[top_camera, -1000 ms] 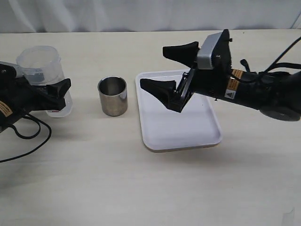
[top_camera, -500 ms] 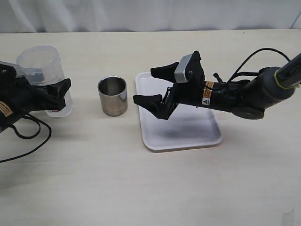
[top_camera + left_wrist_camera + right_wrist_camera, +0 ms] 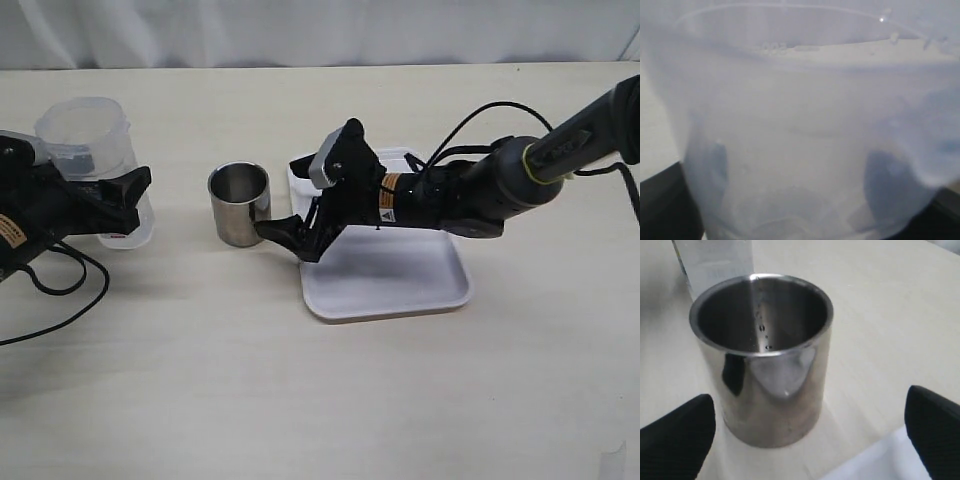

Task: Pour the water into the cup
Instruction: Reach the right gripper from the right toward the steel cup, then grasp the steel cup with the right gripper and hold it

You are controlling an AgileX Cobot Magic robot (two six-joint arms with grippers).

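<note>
the cup (image 3: 239, 204) stands upright on the pale surface (image 3: 300, 400), with the clear plastic container (image 3: 85, 140) well to its left and the white tray (image 3: 400, 285) just beside it on the right; the right wrist view shows a few droplets (image 3: 762, 328) on its inner wall. we note the right gripper (image 3: 807, 410) reaching across the tray, jaws spread wide, the cup standing in line between the two black fingers (image 3: 675, 440), one tip close to the cup's base, contact unclear. the left gripper (image 3: 100, 178) has its jaws pinching the upright container, which fills the left wrist view.
</note>
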